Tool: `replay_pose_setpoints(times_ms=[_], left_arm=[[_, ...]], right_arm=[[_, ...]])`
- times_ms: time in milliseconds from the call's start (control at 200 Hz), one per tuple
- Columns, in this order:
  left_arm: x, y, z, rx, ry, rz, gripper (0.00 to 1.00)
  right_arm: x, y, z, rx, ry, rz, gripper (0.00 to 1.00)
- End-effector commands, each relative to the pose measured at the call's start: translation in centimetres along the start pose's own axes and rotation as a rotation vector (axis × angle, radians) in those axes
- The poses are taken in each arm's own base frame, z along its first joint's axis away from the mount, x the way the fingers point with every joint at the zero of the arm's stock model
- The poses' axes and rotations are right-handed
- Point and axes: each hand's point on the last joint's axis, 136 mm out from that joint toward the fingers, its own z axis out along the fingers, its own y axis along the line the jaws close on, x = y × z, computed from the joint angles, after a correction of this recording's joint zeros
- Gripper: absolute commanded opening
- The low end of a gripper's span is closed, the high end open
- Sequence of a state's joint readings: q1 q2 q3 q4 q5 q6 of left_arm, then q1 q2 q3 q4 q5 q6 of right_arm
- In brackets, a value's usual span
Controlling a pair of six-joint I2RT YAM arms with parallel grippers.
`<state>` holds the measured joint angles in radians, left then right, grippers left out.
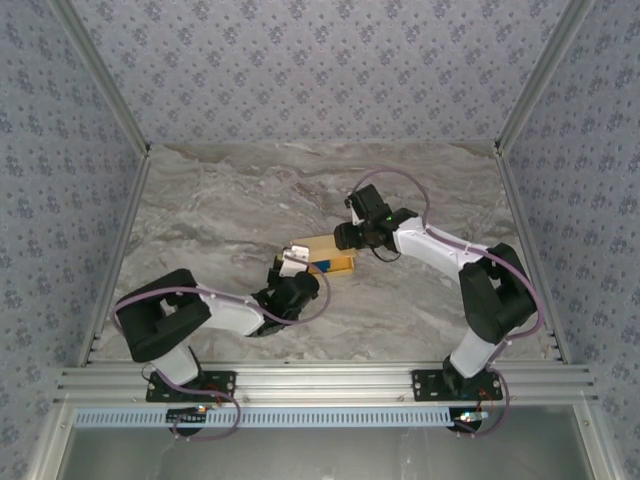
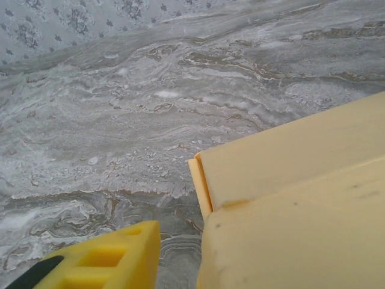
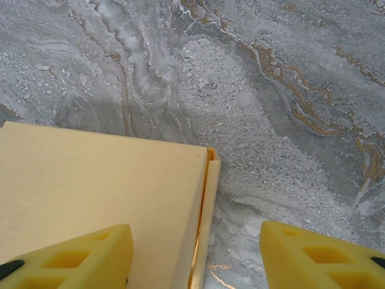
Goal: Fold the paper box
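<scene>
You are looking down on a grey marble-patterned table (image 1: 230, 200) with white and rust-brown veins; in both wrist views that veining runs across the surface in wavy bands. Wallpaper with a small repeating floral print closes it in: a far wall (image 1: 320, 60), a left wall (image 1: 50, 180) and a right wall (image 1: 600, 150). Two slanting aluminium posts, one on the left (image 1: 100, 75) and one on the right (image 1: 545, 70), mark the far corners. Along the near edge you have a ribbed aluminium rail (image 1: 320, 380), and just nearer than that a pale slotted strip (image 1: 320, 416). A small blue spot (image 1: 322, 266) sits near the middle of the table, too small to make out.
</scene>
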<state>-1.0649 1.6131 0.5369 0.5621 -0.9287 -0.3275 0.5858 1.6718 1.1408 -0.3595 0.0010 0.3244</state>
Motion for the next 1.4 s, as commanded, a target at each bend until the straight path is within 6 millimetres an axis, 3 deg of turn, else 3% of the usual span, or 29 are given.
replay_pose_setpoints(times_ms=[0,265,410,595,780,874,949,1179,1394], left_arm=[[0.0,0.3,-1.1,0.024,0.015,-0.013,0.44],[2.2,0.8,-3.8,0.171,0.156,0.028,0.57],[2.2,0.4,-6.3,0.318,0.255,0.042,0.60],[0.2,0.6,-9.1,0.440,0.330,0.018,0.61],[-3.6,0.5,-10.4,0.586,0.333,-0.124,0.63],[-5.3,1.0,-9.7,0.591,0.331,-0.196,0.63],[-5.5,1.7,-8.2,0.557,0.353,-0.238,0.65],[-2.4,2.6,-1.6,0.438,0.490,-0.298,0.66],[-0.2,1.3,0.3,0.451,0.550,-0.298,0.66]], right_arm=[[0.4,-0.3,-0.3,0.032,0.004,0.004,0.59],[0.5,-0.7,-0.7,0.060,-0.003,0.001,0.59],[0.5,-0.9,-1.1,0.068,-0.010,0.000,0.59],[0.8,-1.1,-1.0,0.071,-0.004,-0.012,0.59],[1.3,-1.0,-0.5,0.066,0.012,-0.027,0.59],[1.5,-1.0,-0.5,0.077,0.014,-0.041,0.59],[1.8,-1.2,-0.4,0.091,0.019,-0.052,0.59],[3.1,-1.4,0.6,0.127,0.044,-0.082,0.59],[4.3,-1.6,1.5,0.143,0.072,-0.095,0.59]])
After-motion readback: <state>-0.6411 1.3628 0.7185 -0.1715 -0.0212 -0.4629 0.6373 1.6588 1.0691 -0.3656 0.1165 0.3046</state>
